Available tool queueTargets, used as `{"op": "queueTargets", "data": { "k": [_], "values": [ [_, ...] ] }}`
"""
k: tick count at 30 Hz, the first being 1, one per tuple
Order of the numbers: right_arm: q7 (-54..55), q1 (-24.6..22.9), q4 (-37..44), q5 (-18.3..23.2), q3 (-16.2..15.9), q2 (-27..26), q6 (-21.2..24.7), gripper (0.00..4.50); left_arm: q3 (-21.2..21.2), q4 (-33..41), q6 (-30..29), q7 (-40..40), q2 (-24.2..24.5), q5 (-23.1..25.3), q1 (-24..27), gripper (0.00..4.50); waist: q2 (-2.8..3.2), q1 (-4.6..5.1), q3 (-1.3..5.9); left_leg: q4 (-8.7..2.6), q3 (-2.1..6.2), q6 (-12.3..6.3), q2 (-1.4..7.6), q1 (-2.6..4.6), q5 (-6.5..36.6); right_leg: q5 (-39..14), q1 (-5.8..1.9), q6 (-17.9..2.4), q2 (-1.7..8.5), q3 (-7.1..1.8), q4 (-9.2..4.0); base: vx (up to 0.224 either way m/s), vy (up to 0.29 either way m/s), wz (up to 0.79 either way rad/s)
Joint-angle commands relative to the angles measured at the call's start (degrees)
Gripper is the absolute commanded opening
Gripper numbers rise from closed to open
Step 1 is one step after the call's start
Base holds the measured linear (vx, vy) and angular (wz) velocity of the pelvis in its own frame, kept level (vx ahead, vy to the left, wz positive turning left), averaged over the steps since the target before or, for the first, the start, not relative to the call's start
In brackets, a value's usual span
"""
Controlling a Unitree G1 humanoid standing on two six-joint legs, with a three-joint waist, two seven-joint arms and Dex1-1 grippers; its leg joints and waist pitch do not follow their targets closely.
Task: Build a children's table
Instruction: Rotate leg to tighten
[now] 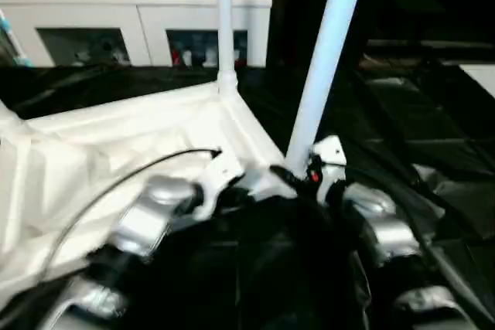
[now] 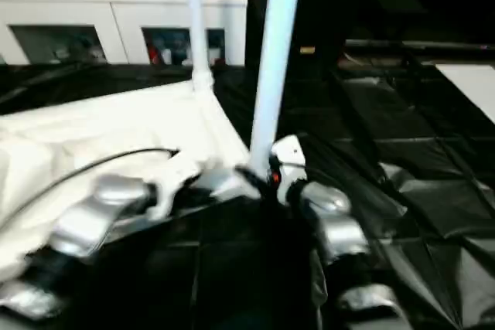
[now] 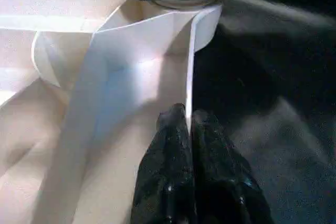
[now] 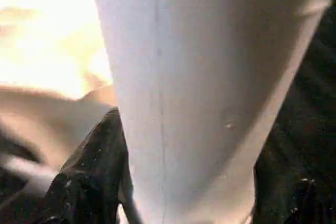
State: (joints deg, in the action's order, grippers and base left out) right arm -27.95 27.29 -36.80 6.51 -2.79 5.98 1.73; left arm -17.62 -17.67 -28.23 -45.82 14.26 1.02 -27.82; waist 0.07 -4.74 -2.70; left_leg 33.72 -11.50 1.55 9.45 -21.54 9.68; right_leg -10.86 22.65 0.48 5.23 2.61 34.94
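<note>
Fitting: I push the near leg into the tabletop corner.
Right gripper: wrapped round that leg.
Left gripper: pinching the tabletop's rim.
Next: open the right gripper, then close it again.

Up at 11 o'clock we've got a white cabinet with glass doors and some bits on top. Black quilted mats cover the floor, shiny from 3 to 5 o'clock.
</note>
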Motion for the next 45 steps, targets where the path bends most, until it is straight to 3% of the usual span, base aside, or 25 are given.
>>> {"op": "queueTargets", "data": {
  "k": [1,3,5,6,7,8,10,11,12,16,18,19,20,21,23,26,28,30,31,32,34,38,41,43,45],
  "values": [
    [7.4,0.4,-3.7,-0.7,-1.1,-4.6,2.8,2.67,1.1,-4.0,-2.0,8.5,-4.8,0.1,-1.0,0.0,-0.24,0.57,2.48,-4.84,2.71,3.48,3.25,1.94,26.5,-33.1,-0.46,-7.0,3.79,-1.87,-6.51,0.0,0.0,0.0],
    [10.2,1.0,-4.9,-0.8,-0.8,-6.2,3.2,2.67,1.5,-5.2,-2.3,10.4,-6.5,0.4,-1.6,0.0,-0.26,0.81,2.33,-4.81,2.85,3.68,3.13,2.17,28.5,-35.9,-0.14,-5.4,3.75,-1.65,-7.13,0.0,0.0,0.0],
    [13.8,2.0,-6.6,-1.4,-0.6,-9.4,3.3,2.67,2.2,-7.6,-2.8,13.9,-9.6,0.9,-3.1,0.0,-0.12,1.04,2.05,-4.8,3.07,3.82,2.97,3.45,32.9,-38.7,0.37,-3.6,3.5,-0.75,-8.28,0.0,0.0,0.0],
    [15.0,2.5,-7.1,-2.1,-0.7,-10.4,3.1,2.67,2.2,-8.5,-3.0,14.7,-10.5,1.2,-3.6,0.0,0.0,1.19,2.03,-4.96,3.23,3.89,3.0,3.54,34.0,-38.6,0.26,-3.3,3.42,-0.5,-8.43,0.0,0.0,0.0],
    [15.6,2.8,-7.3,-2.6,-0.9,-10.7,2.8,2.67,2.2,-8.8,-3.1,15.0,-10.8,1.4,-3.9,0.0,0.38,1.39,2.25,-5.41,3.53,4.29,3.16,3.42,35.2,-36.5,-0.31,-3.3,3.43,-0.2,-8.34,0.0,0.0,0.0],
    [15.3,2.9,-7.5,-2.4,-0.8,-10.8,2.6,2.67,2.0,-8.9,-3.2,15.0,-10.8,1.5,-4.0,0.0,0.39,1.57,2.37,-5.84,3.66,4.39,3.29,3.14,36.0,-34.2,-0.66,-3.3,3.34,0.0,-8.18,0.0,0.0,0.0],
    [14.5,3.4,-7.7,-1.1,0.8,-11.1,2.5,2.67,1.6,-9.0,-2.7,14.2,-10.5,1.7,-4.3,0.0,0.61,1.56,2.45,-6.04,3.51,4.55,3.34,3.4,37.0,-32.2,-0.44,-3.8,3.43,-0.15,-8.27,0.0,0.0,0.0],
    [14.6,3.5,-7.8,-0.9,1.1,-11.1,2.5,3.23,1.6,-9.1,-2.6,14.1,-10.5,1.8,-4.3,0.0,0.49,1.67,2.46,-6.05,3.44,4.37,3.26,3.4,37.0,-31.6,-0.36,-4.2,3.56,-0.28,-8.37,0.0,0.0,0.0],
    [14.1,3.5,-7.6,-0.4,1.3,-11.0,2.4,3.23,1.4,-8.9,-2.3,13.6,-10.2,1.9,-4.3,0.0,0.4,1.67,2.44,-6.03,3.42,4.21,3.22,3.33,36.7,-31.6,-0.37,-4.2,3.64,-0.33,-8.4,0.0,0.0,0.0],
    [13.5,3.3,-6.9,-0.7,1.5,-10.5,1.3,3.57,0.7,-8.4,-1.2,11.9,-9.5,2.2,-4.2,0.0,0.35,2.25,2.55,-6.35,3.73,3.53,3.25,2.1,34.4,-32.2,-1.2,-4.1,4.08,-0.3,-8.15,0.0,0.0,0.0],
    [12.9,3.2,-6.5,-0.9,1.4,-10.0,0.8,3.8,0.2,-7.9,-0.3,10.6,-8.9,2.3,-4.0,0.0,0.26,2.4,2.59,-6.39,3.7,3.27,3.26,1.85,33.8,-32.0,-1.21,-4.2,4.18,-0.42,-8.1,0.0,0.0,0.0],
    [5.8,2.5,-3.4,-1.4,0.0,-6.2,-1.3,3.84,-2.0,-4.3,2.9,4.1,-5.3,1.9,-2.0,0.0,0.27,2.16,2.69,-6.28,3.76,2.81,3.3,1.83,33.0,-32.2,-1.25,-4.3,4.44,-0.48,-8.28,0.0,0.0,0.0],
    [3.5,2.2,-2.4,-1.3,-0.4,-5.1,-1.3,3.9,-2.3,-3.4,2.9,2.8,-4.3,1.8,-1.5,0.0,0.2,2.18,2.82,-6.29,3.55,2.16,3.4,1.26,31.0,-30.7,-1.55,-4.6,4.5,-0.77,-7.97,0.0,0.0,0.0],
    [1.9,2.1,-1.8,-1.0,-0.6,-4.4,-1.1,3.9,-2.4,-2.9,2.6,2.2,-3.7,1.7,-1.2,0.0,0.22,2.05,2.85,-6.31,3.49,1.88,3.44,1.14,30.0,-29.6,-1.57,-4.9,4.5,-0.87,-7.89,0.0,0.0,0.0],
    [-0.4,1.7,-0.5,-1.3,-1.4,-2.7,-1.6,3.9,-2.9,-2.2,5.3,-0.3,-2.4,1.3,-0.5,0.0,0.11,1.77,2.79,-6.01,3.03,1.18,3.43,1.75,28.2,-28.0,-1.0,-6.7,4.37,-1.07,-7.93,0.0,0.0,0.0],
    [-8.1,0.3,3.4,-0.6,-2.9,2.2,-2.4,3.9,-3.6,1.0,9.9,-7.7,1.6,-0.5,1.8,0.0,0.07,1.35,2.84,-5.97,2.61,0.29,3.63,1.49,24.9,-24.5,-1.24,-8.2,4.29,-1.4,-7.32,0.0,0.0,0.0],
    [-15.4,-1.2,6.9,1.2,-3.7,5.8,-2.2,3.9,-3.6,3.5,9.2,-12.3,4.3,-2.3,3.3,0.0,0.12,0.87,3.02,-5.94,2.41,-0.39,3.86,1.33,22.6,-21.3,-1.65,-9.0,4.21,-1.52,-6.76,0.0,0.0,0.0],
    [-20.1,-2.3,8.8,1.8,-4.6,8.2,-1.4,3.9,-4.0,4.5,9.3,-14.6,6.1,-2.8,3.8,0.0,0.25,0.3,3.01,-5.69,1.9,-0.93,3.96,2.0,22.0,-18.8,-1.13,-10.1,3.69,-1.67,-6.58,0.058,-0.03,0.1],
    [-26.7,-3.9,11.3,2.6,-5.9,11.4,-0.3,3.9,-4.4,5.9,9.4,-18.1,8.4,-3.9,4.6,0.0,0.02,-0.09,2.9,-5.49,1.6,-1.24,3.86,2.04,21.1,-17.3,-1.01,-10.7,3.53,-1.88,-6.34,0.059,-0.031,0.13],
    [-29.6,-4.6,12.3,2.9,-6.7,13.0,-0.3,3.9,-4.3,6.9,8.8,-20.2,9.4,-4.9,5.0,0.0,0.01,-0.54,3.04,-5.36,1.55,-1.72,3.96,1.86,19.8,-16.0,-1.37,-11.3,3.63,-2.05,-5.79,0.064,-0.029,0.13],
    [-33.4,-5.5,13.6,3.6,-7.5,14.9,-0.5,3.9,-4.2,8.5,7.9,-23.5,10.8,-6.5,5.4,0.0,0.16,-0.79,3.17,-5.16,1.26,-2.19,4.04,2.06,18.0,-13.8,-1.27,-12.5,3.57,-2.12,-5.56,0.073,-0.029,0.13],
    [-36.1,-6.0,15.0,4.6,-7.8,16.3,0.0,3.9,-4.2,10.0,6.9,-26.3,12.3,-7.9,5.6,0.0,0.03,-1.26,3.75,-4.35,1.08,-4.37,3.94,1.27,9.4,-2.8,-2.12,-15.5,3.25,-1.66,-3.77,0.049,-0.016,0.04],
    [-37.7,-6.4,16.0,4.7,-8.5,17.3,0.4,3.9,-4.3,10.6,5.9,-27.8,13.3,-8.9,5.0,0.0,-0.04,-1.84,4.01,-3.75,1.02,-5.86,3.81,0.95,6.1,0.9,-2.17,-16.2,3.25,-1.63,-3.13,0.0,0.0,0.0],
    [-38.0,-6.4,16.0,4.5,-8.7,17.5,0.4,3.9,-4.3,10.6,5.8,-27.9,13.4,-9.0,4.9,0.0,0.1,-1.94,3.83,-3.75,1.03,-5.88,3.82,0.77,7.1,-0.8,-2.02,-16.3,3.25,-1.49,-3.29,0.0,0.0,0.0],
    [-39.0,-6.3,15.7,4.3,-9.1,17.8,0.3,3.9,-4.3,10.5,5.8,-28.2,13.5,-9.1,4.7,0.0,0.11,-1.82,3.44,-4.1,1.2,-4.35,3.95,0.76,11.2,-7.3,-1.99,-15.2,3.42,-1.47,-3.93,0.0,0.0,0.0]
  ]
}}
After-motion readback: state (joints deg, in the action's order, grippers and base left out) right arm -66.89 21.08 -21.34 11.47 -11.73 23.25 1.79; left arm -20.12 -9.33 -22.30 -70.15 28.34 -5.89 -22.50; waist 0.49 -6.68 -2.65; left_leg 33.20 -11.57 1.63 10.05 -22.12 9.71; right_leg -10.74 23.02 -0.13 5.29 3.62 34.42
